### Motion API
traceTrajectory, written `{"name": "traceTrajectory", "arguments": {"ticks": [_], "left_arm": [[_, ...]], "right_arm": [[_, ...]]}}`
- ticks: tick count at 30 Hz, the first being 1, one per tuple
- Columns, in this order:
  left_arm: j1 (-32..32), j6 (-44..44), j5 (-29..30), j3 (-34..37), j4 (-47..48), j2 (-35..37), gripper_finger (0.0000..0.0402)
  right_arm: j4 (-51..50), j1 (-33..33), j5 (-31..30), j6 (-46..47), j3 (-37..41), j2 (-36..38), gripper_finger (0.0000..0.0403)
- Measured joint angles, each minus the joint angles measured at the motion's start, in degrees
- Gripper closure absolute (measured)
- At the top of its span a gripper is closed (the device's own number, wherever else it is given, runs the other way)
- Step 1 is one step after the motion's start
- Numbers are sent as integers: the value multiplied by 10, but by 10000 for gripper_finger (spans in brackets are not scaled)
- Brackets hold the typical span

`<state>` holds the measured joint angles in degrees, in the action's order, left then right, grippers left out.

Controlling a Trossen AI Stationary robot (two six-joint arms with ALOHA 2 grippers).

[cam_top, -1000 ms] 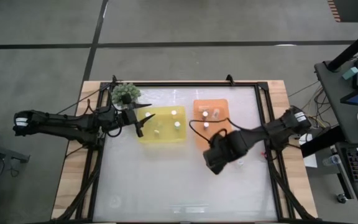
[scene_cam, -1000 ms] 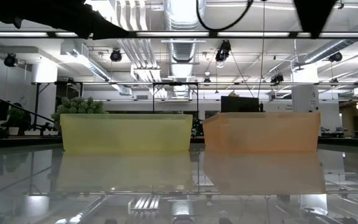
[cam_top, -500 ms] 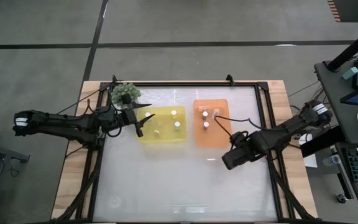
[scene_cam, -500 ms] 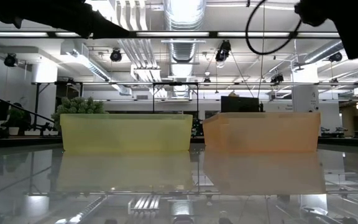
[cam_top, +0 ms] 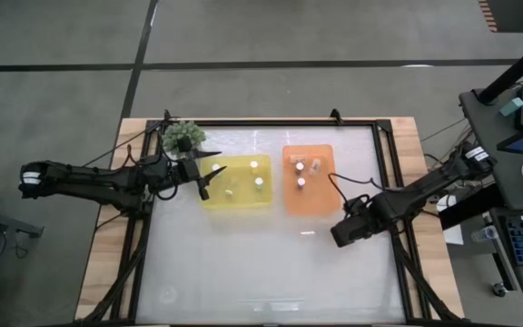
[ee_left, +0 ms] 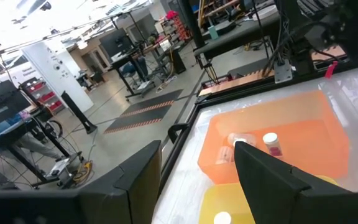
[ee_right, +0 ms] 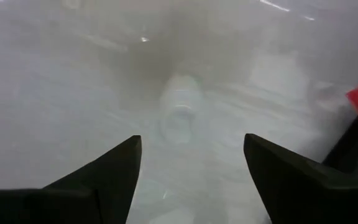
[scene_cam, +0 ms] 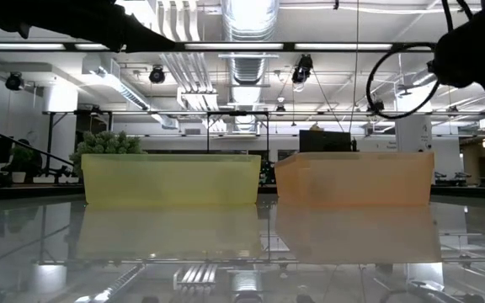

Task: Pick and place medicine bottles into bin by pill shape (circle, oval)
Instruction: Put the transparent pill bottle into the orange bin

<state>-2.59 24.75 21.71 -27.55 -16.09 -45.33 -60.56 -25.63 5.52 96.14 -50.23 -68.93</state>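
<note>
The left arm reaches in high from the left side, its left gripper [cam_top: 209, 174] with fingers [ee_left: 272, 180] spread apart and nothing between them. The right arm stretches in from the right edge, bent at the elbow, its right gripper [cam_top: 339, 236] pointing downward with fingers [ee_right: 104, 180] wide apart and empty.

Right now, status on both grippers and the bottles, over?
Left gripper open, empty, by the yellow bin. Right gripper open, empty, a lying medicine bottle ahead of it. Four bottles in yellow bin, four in orange bin. Nothing in the way.
</note>
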Motion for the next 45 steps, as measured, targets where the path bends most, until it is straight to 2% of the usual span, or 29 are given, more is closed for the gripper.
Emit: {"name": "traceTrajectory", "arguments": {"ticks": [6, 12, 23, 45], "left_arm": [[0, 0, 0, 0, 0, 0, 214], [0, 0, 0, 0, -1, 0, 214], [0, 0, 0, 0, -2, 0, 214], [0, 1, 0, 0, -2, 0, 214]], "right_arm": [[63, 0, 6, -6, 30, -2, 126], [69, 0, 7, -5, 44, -6, 134], [71, 0, 5, -5, 45, -6, 189], [77, 0, -10, -11, 51, -6, 271]]}}
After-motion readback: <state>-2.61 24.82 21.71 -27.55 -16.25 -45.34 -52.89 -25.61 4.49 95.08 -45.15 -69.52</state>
